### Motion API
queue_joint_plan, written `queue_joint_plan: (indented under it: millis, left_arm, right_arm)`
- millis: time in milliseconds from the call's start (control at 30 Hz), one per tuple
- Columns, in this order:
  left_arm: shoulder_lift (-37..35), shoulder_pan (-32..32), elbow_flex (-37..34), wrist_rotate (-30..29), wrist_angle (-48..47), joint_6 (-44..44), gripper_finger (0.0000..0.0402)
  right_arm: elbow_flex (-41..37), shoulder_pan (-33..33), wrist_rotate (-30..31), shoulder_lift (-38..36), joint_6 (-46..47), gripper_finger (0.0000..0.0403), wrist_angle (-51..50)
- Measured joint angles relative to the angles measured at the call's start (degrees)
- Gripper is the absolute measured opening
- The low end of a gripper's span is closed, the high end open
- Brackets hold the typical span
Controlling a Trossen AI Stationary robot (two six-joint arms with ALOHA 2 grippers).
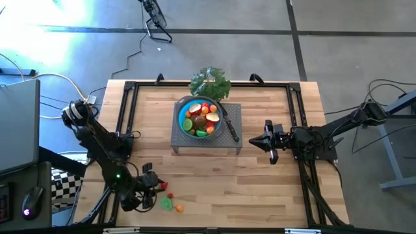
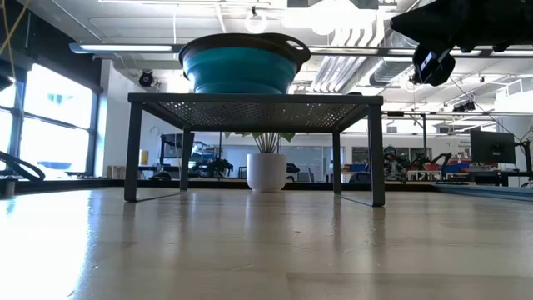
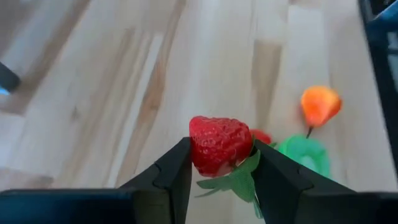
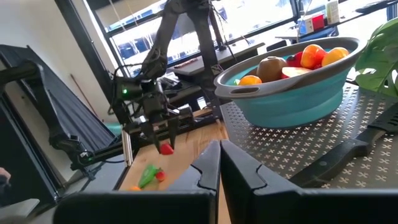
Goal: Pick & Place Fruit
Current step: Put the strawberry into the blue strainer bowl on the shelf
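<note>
A red toy strawberry (image 3: 217,140) with green leaves sits between the fingers of my left gripper (image 1: 158,186), near the table's front left; the right wrist view shows it (image 4: 166,148) above the tabletop. Below it lie a small red fruit (image 1: 171,195), a green piece (image 1: 167,203) and an orange fruit (image 1: 179,208). A blue bowl (image 1: 201,117) full of fruit stands on a grey perforated stand (image 1: 207,144) at the table's middle. My right gripper (image 1: 255,141) waits shut to the right of the stand. My left gripper pinches the strawberry by its two opposite sides (image 3: 198,152) between its two fingers. The fingers slant downward from the table's left. The strawberry is lifted clear of the table, its green leaves (image 3: 239,180) at the end nearer the wrist.
A leafy green plant stands in a white pot behind the stand and a black-handled knife (image 1: 231,127) lies on the stand beside the bowl. A black frame (image 1: 127,110) runs around the wooden table. In the low view the stand (image 2: 254,104) and bowl (image 2: 241,62) rise above bare tabletop.
</note>
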Motion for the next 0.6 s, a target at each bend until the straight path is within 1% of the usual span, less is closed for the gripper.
queue_joint_plan:
  millis: [367,600]
  left_arm:
    - [-13.3,0.0,0.0,-10.0,-0.2,7.0,0.0137]
    - [-20.7,0.0,0.0,-18.6,-0.2,7.8,0.0137]
  right_arm:
    - [0.0,0.0,0.0,0.0,0.0,0.0004,-0.2]
    - [0.0,0.0,0.0,0.0,0.0,0.0004,-0.3]
